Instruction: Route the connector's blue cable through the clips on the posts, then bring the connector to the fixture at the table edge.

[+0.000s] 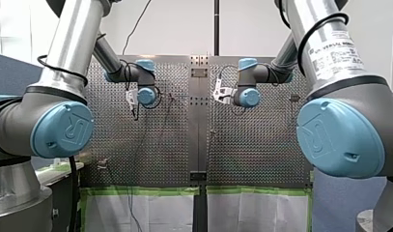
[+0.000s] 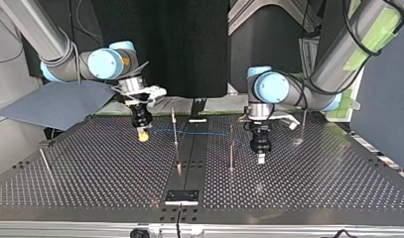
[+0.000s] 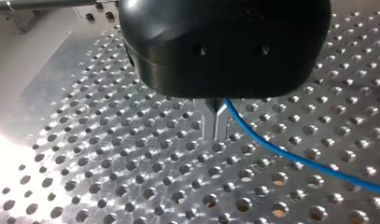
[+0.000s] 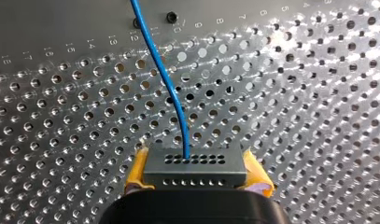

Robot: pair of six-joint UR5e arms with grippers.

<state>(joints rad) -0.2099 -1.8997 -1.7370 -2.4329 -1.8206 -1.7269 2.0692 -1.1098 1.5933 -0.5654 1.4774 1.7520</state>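
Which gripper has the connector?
My right gripper: its yellow pads clamp the grey connector. My left gripper holds only the cable.

Perforated table (image 2: 90, 163), grey sheet (image 2: 55, 104), green tape (image 1: 136, 191)

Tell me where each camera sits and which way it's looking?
Front view: behind and above the arms, looking over the table; both arms' elbows fill its sides.
Top view: across the table, facing the arms, which come in from above.
Left wrist view: on my left wrist, looking down the left gripper pinching the blue cable.
Right wrist view: on my right wrist, looking along the right gripper clamping the connector.
Shared: both wrist views show the blue cable.
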